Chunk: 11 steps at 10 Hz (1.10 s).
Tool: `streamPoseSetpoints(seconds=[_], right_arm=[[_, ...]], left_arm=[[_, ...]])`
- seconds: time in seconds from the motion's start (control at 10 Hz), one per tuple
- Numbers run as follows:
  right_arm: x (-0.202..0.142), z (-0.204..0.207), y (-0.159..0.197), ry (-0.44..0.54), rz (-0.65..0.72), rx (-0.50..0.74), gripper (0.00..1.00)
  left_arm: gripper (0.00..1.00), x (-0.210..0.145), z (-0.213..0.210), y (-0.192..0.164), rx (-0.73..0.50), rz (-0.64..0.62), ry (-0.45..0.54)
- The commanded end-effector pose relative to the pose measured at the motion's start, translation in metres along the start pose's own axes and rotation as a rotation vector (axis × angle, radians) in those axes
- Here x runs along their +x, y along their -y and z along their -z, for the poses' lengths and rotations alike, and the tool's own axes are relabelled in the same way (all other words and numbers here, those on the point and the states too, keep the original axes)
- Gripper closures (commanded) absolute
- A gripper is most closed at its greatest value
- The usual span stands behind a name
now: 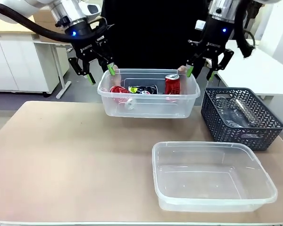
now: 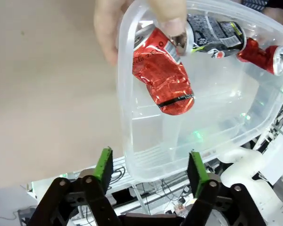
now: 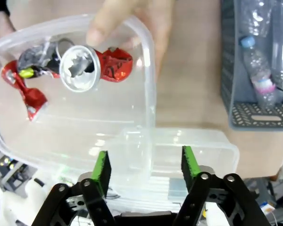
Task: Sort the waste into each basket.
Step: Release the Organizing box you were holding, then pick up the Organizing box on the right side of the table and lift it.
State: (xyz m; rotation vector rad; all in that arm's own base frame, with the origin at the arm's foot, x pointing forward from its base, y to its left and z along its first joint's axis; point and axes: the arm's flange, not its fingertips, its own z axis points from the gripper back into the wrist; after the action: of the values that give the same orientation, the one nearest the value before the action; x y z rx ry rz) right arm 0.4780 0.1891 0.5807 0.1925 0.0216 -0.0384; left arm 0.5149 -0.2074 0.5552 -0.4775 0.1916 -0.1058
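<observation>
A clear tub [image 1: 148, 106] is held up over the table's far side by a person's hands [image 1: 181, 70] at both ends. Inside it are an upright red can [image 1: 172, 84], a crushed red can [image 1: 119, 90] and a black can [image 1: 144, 89]. My left gripper [image 1: 101, 74] stands open at the tub's left end, and my right gripper [image 1: 201, 73] stands open at its right end. In the left wrist view the tub's corner [image 2: 146, 165] lies between the open fingers of the left gripper [image 2: 150, 165]. In the right wrist view the tub's wall [image 3: 132, 155] lies between those of the right gripper [image 3: 145, 164].
A second clear tub [image 1: 212, 176] stands empty at the table's front right. Behind it a dark grey lattice basket [image 1: 240, 125] holds clear plastic bottles [image 1: 236, 110]. The table's left half [image 1: 61, 150] is bare.
</observation>
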Motion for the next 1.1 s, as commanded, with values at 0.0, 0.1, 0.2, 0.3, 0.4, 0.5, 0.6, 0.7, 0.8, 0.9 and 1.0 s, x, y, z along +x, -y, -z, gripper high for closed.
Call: streamPoseSetpoints(seconds=[0.0, 0.1, 0.2, 0.3, 0.4, 0.5, 0.6, 0.7, 0.8, 0.9, 1.0], right_arm=[[-0.015, 0.01, 0.023, 0.065, -0.025, 0.07, 0.0], [-0.015, 0.013, 0.028, 0.089, -0.028, 0.092, 0.0], [-0.013, 0.016, 0.03, 0.116, -0.026, 0.096, 0.0], [-0.008, 0.02, 0.03, 0.104, -0.002, 0.09, 0.0], [-0.01, 0.004, 0.021, 0.078, 0.006, 0.054, 0.0], [-0.01, 0.004, 0.021, 0.078, 0.006, 0.054, 0.0], [-0.01, 0.004, 0.021, 0.078, 0.006, 0.054, 0.0], [-0.01, 0.004, 0.021, 0.078, 0.006, 0.054, 0.0], [-0.01, 0.004, 0.021, 0.078, 0.006, 0.054, 0.0], [-0.01, 0.004, 0.021, 0.078, 0.006, 0.054, 0.0], [-0.01, 0.004, 0.021, 0.078, 0.006, 0.054, 0.0]], left_arm=[[0.0, -0.015, 0.006, -0.01, -0.003, 0.01, 0.048], [0.0, -0.013, 0.01, -0.012, -0.007, 0.004, 0.043], [0.0, -0.013, 0.012, -0.014, -0.017, 0.004, 0.045], [0.0, -0.01, 0.014, -0.016, -0.031, -0.034, -0.004], [0.0, -0.009, 0.003, -0.006, 0.003, -0.008, 0.032], [0.0, -0.009, 0.003, -0.006, 0.003, -0.008, 0.032], [0.0, -0.009, 0.003, -0.006, 0.003, -0.008, 0.032], [0.0, -0.009, 0.003, -0.006, 0.003, -0.008, 0.032], [0.0, -0.009, 0.003, -0.006, 0.003, -0.008, 0.032], [0.0, -0.009, 0.003, -0.006, 0.003, -0.008, 0.032], [0.0, -0.009, 0.003, -0.006, 0.003, -0.008, 0.032]])
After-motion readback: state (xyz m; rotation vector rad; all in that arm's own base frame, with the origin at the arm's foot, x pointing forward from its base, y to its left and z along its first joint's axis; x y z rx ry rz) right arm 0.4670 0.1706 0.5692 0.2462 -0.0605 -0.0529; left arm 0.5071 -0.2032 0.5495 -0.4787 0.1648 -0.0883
